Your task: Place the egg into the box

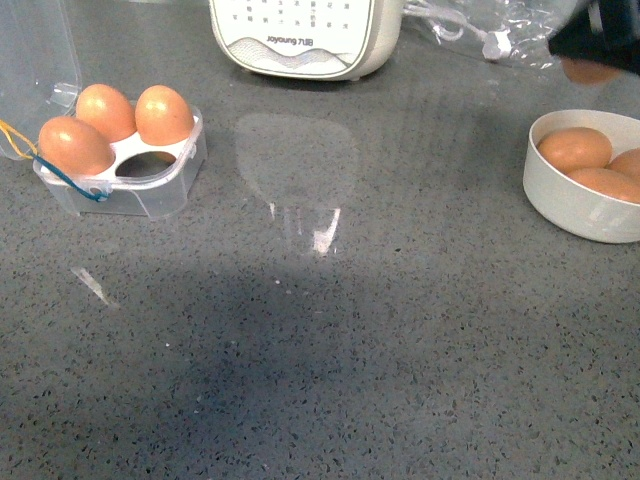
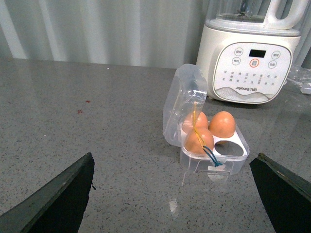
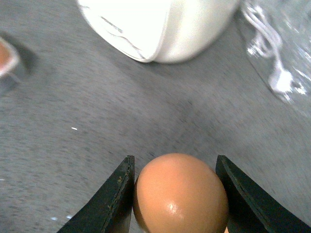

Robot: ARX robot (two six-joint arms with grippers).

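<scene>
Brown shell, likely slick and brittle: the egg (image 3: 180, 194) is gripped across its middle by the right gripper (image 3: 174, 164); left gripper (image 2: 173, 156) gapes empty near the box (image 1: 160, 185).

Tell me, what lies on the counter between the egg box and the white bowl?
Nothing: in the front view the counter between box and bowl is bare, with only glare.

Right pincer (image 3: 175, 167) grips egg (image 3: 181, 196); left pincer (image 2: 172, 162) spread.
</scene>
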